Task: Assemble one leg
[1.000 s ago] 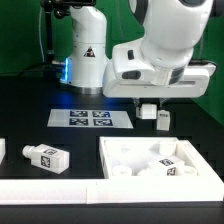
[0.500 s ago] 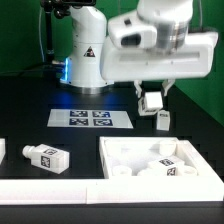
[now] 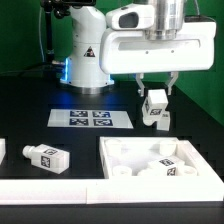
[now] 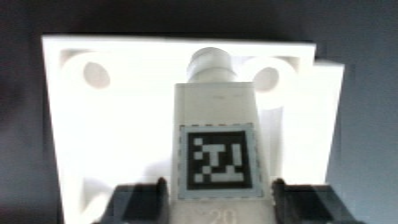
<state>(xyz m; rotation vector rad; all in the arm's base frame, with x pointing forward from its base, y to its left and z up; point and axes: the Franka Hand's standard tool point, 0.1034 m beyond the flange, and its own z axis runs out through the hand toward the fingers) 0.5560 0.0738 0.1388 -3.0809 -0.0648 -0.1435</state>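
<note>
1. The gripper (image 3: 155, 96) is closed part way on one leg (image 3: 155, 108). Its two fingers (image 4: 143, 200) press the leg from both sides, only as wide apart as the leg is thick. It holds nothing else.
2. The held leg hangs in the air above the black table (image 3: 30, 120), toward the exterior view's right, w/ a tag sticker facing that camera. In the wrist view its narrow end points away from the gripper.
3. The white panel (image 3: 108, 150) sits at front right in the ext. view, nearer to the camera than the held leg. In the wrist view it fills the background behind the leg, w/ one socket (image 4: 89, 72) on each side of the leg's tip.
4. The marker board (image 3: 92, 118) lies flat, on the ext. view's left of the held leg, not touching it.
5. A second leg (image 3: 47, 158) lies on its side at front left, well apart from the panel.
6. One leg with two tags lies inside the panel.
7. A white piece (image 3: 3, 152) is cut off by the left edge; I cannot tell what it is.
8. Count: 1 gripper, 1 panel, 1 marker board, 2 sockets seen in the wrist view, 3 legs sure (1 held, 1 on the table, 1 inside the panel).
</note>
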